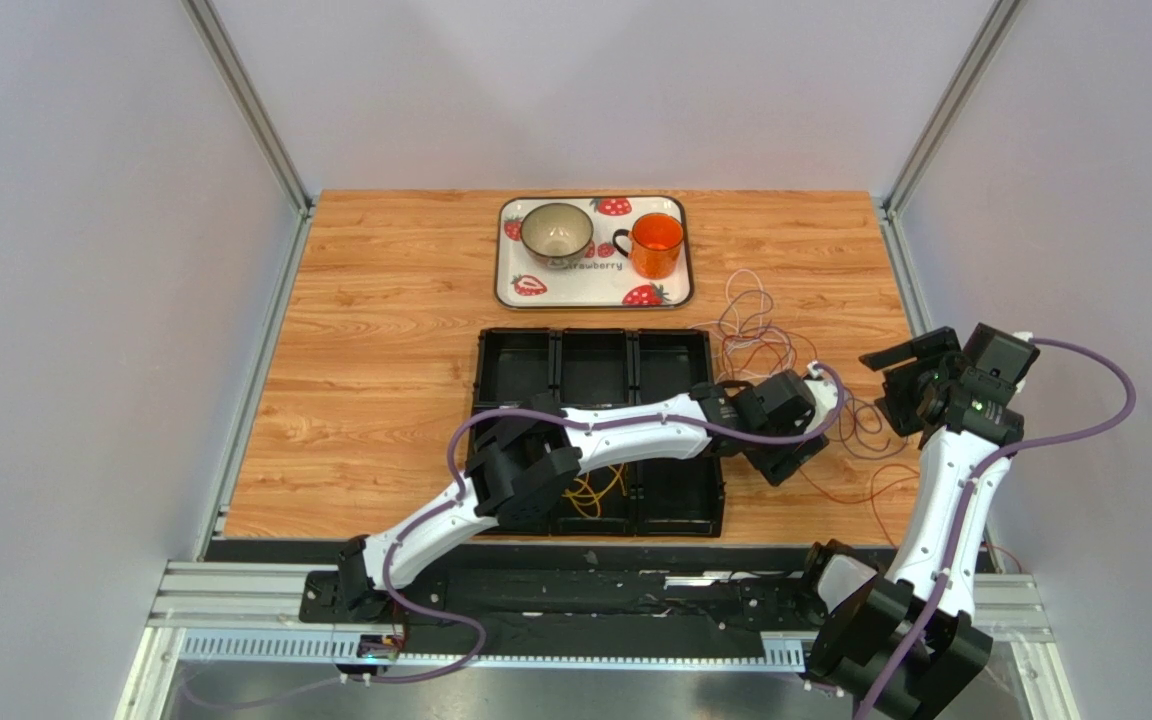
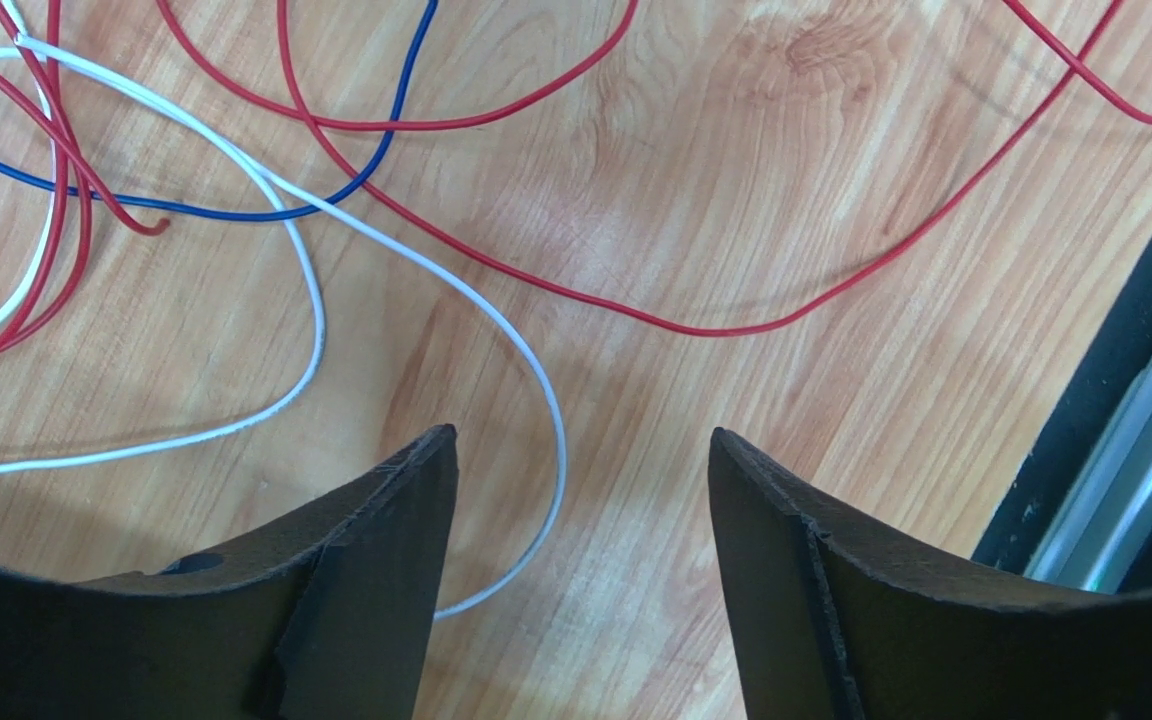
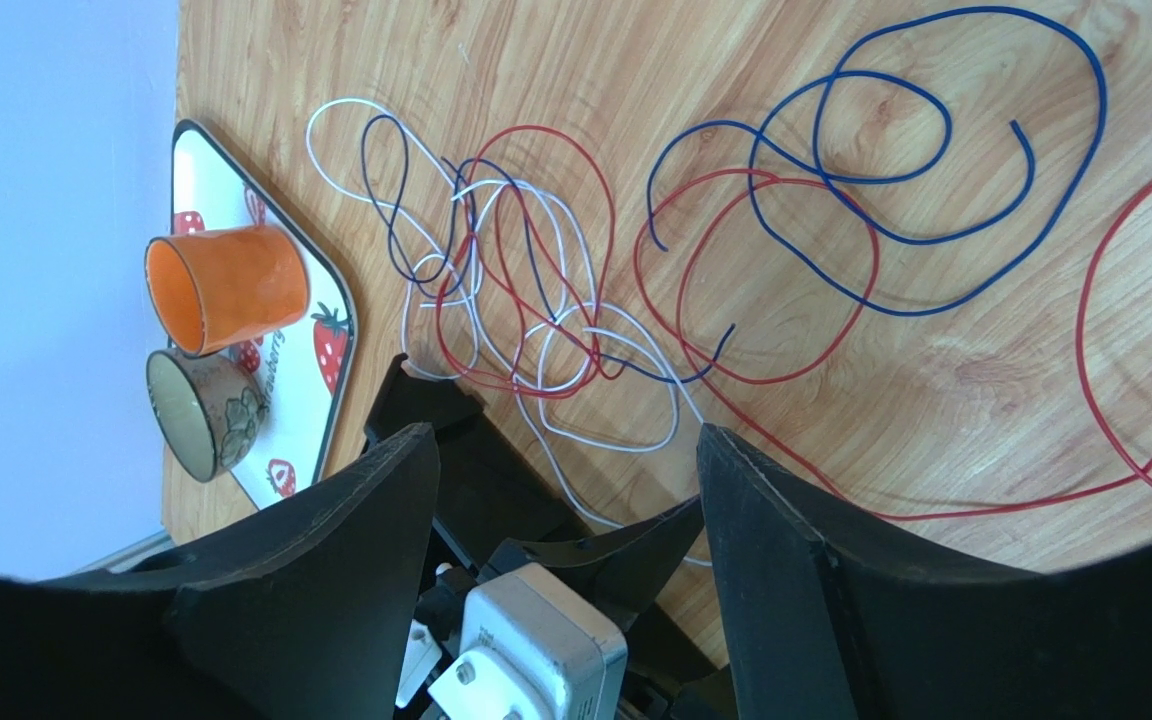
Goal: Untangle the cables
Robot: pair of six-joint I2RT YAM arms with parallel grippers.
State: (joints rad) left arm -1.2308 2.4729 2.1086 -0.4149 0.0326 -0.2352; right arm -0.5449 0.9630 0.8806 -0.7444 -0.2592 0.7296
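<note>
We are holding our left claw point(image 2: 582, 450) open and empty just above the wooden bench point(image 2: 838, 165), the thin white cable point(image 2: 432, 266) looping lengthwise between its fingers, while our right claw point(image 3: 567, 443), also open, is facing the tangle of thin red, blue and white cables point(image 3: 537, 300) beyond.

One orange mug point(image 1: 657, 243), one bowl point(image 1: 555, 230), one printed tray point(image 1: 585, 290) and one black bin point(image 1: 594, 365) are counted; the tangled cables point(image 3: 567, 323) cannot be.
</note>
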